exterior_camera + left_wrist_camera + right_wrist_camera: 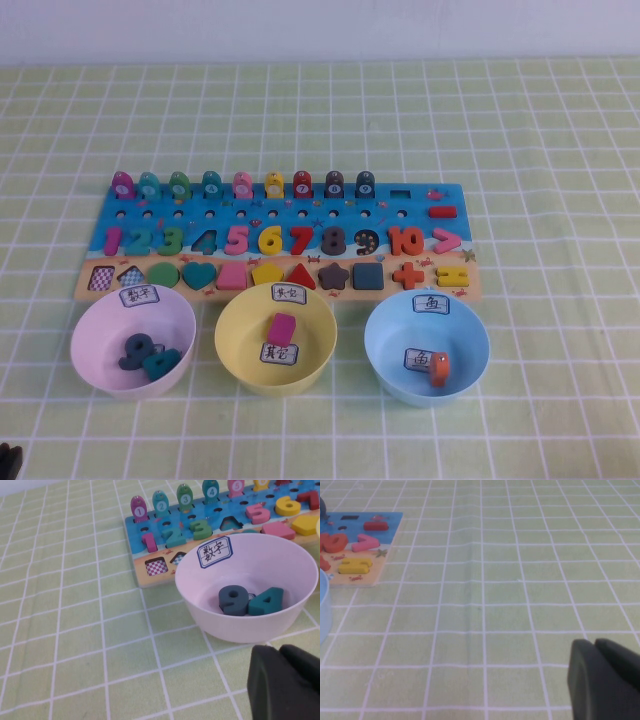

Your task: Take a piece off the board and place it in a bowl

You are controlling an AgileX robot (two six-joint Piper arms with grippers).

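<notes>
While both arms sit back at near edge of desk, puzzle board lies flat with 3 bowls touching its near edge. Pink bowl holds 2 dark teal number pieces; yellow bowl holds pink block; blue bowl holds orange piece. Left claw hovers near pink bowl, fingers pressed together, pinching nothing. Right claw over bare cloth right of board, fingers pressed together, pinching nothing.
</notes>
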